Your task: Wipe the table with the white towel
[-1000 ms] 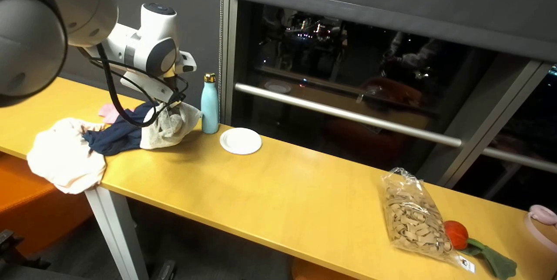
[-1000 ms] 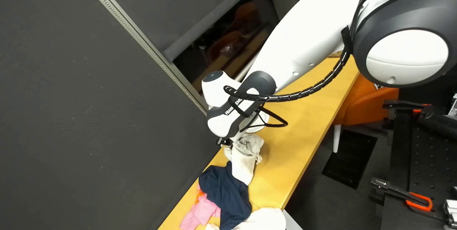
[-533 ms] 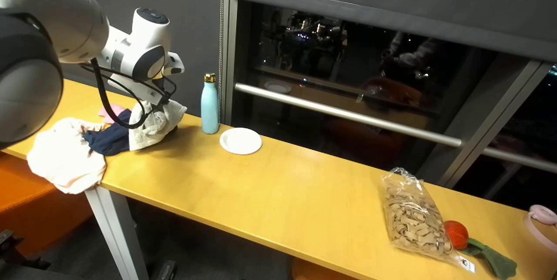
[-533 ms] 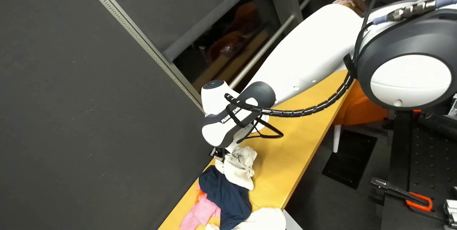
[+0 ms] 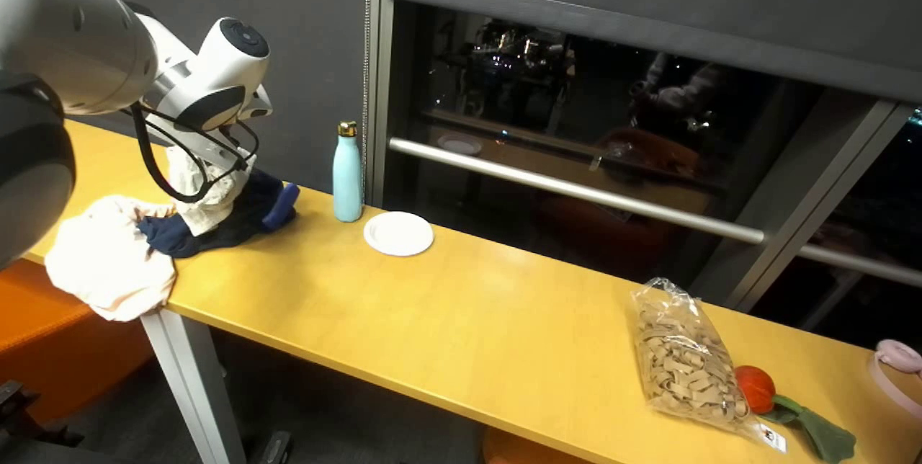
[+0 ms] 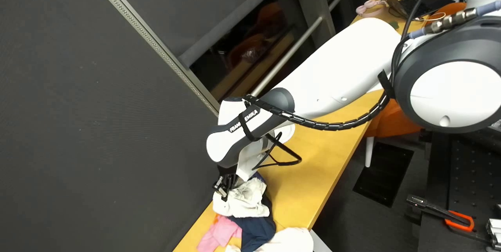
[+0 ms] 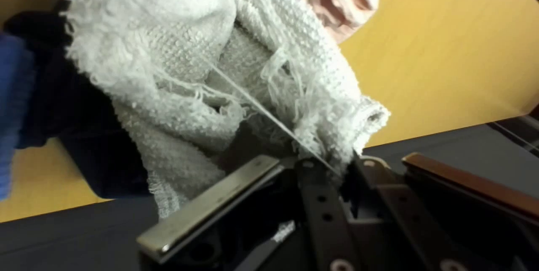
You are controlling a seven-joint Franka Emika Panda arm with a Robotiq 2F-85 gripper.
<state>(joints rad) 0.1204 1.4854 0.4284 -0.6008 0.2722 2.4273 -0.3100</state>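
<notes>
The white towel point(image 7: 181, 65) hangs bunched and frayed from my gripper point(image 7: 334, 170) in the wrist view. The fingers are shut on one edge of it. In both exterior views the towel point(image 5: 207, 213) point(image 6: 250, 203) hangs over a navy cloth point(image 5: 241, 222) point(image 6: 256, 226); I cannot tell whether its lower end rests on it. My gripper point(image 6: 225, 187) is at the wall side of the towel in an exterior view. The yellow table point(image 5: 468, 320) point(image 6: 313, 170) runs along the wall and window.
A cream cloth point(image 5: 108, 259) hangs over the table's front edge. A pink cloth point(image 6: 221, 232) and a blue object point(image 5: 281, 206) lie by the navy cloth. A teal bottle point(image 5: 348, 179), white plate point(image 5: 398, 233), clear bag point(image 5: 688, 370) and red ball point(image 5: 755, 388) stand farther along.
My gripper has carried the towel away from the bottle, toward the pile of cloths. The towel has come off the far part of the navy cloth, and the blue object now shows.
</notes>
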